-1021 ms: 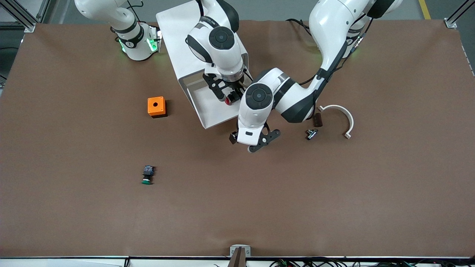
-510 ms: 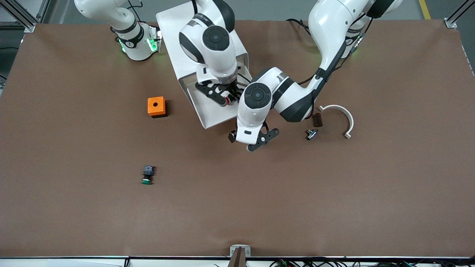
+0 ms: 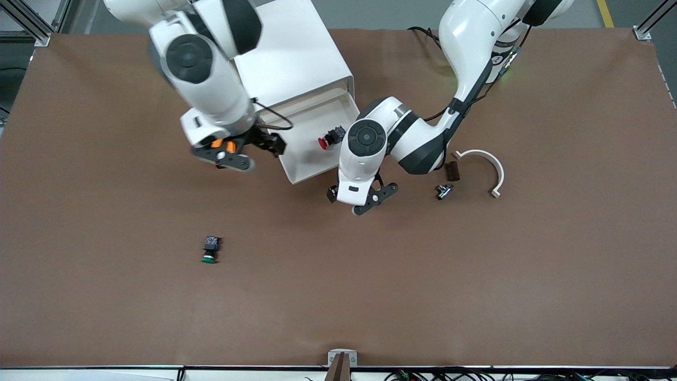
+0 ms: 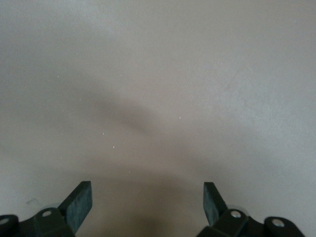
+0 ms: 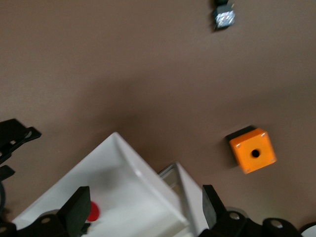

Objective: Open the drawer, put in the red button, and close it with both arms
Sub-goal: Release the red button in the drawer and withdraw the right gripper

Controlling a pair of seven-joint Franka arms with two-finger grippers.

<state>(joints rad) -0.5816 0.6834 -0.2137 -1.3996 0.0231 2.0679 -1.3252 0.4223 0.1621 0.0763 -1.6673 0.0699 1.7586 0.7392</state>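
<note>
Red button [image 3: 328,138] lies in the open white drawer [image 3: 309,159], apart from both pincers. Right pincer [image 3: 237,152] hangs wide open and empty over the orange box [image 5: 252,150], beside the drawer. Left pincer [image 3: 362,199] hovers wide open and empty above bare counter [image 3: 370,275] near the drawer's front. From the front, the right pincer mostly hides the orange box; the right wrist view shows it whole, plus the green-capped button [image 3: 210,250]. Left wrist view gives only counter.

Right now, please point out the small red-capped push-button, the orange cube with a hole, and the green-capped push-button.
red-capped push-button [image 3: 324,142], front view, red cap.
orange cube [image 5: 252,150], right wrist view, top face.
green-capped push-button [image 3: 210,259], front view, green cap.
</note>
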